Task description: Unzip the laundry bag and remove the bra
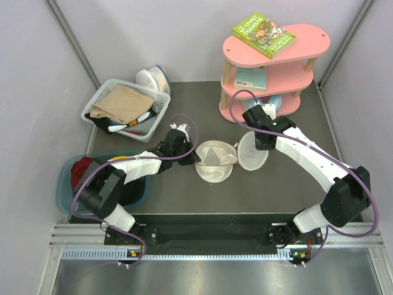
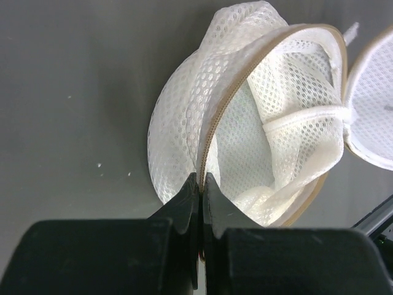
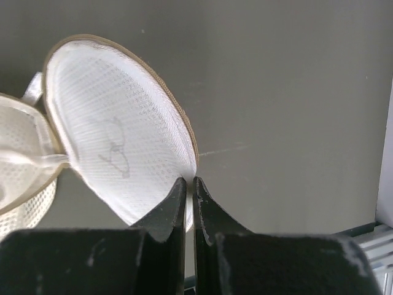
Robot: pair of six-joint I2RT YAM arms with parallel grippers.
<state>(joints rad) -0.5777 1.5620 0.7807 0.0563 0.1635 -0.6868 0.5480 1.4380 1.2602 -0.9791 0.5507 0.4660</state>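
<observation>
The cream-white mesh laundry bag lies open in two round halves in the middle of the table. My left gripper is shut on the tan zipper rim of the left half, and white fabric shows inside that half. My right gripper is shut on the rim of the right half, which is tipped up and shows a faint grey mark. I cannot tell the bra apart from the mesh lining.
A white slatted basket with tan cloth stands at back left, with white dome shapes behind it. A blue bin with red cloth is at near left. A pink shelf with a book stands at back right.
</observation>
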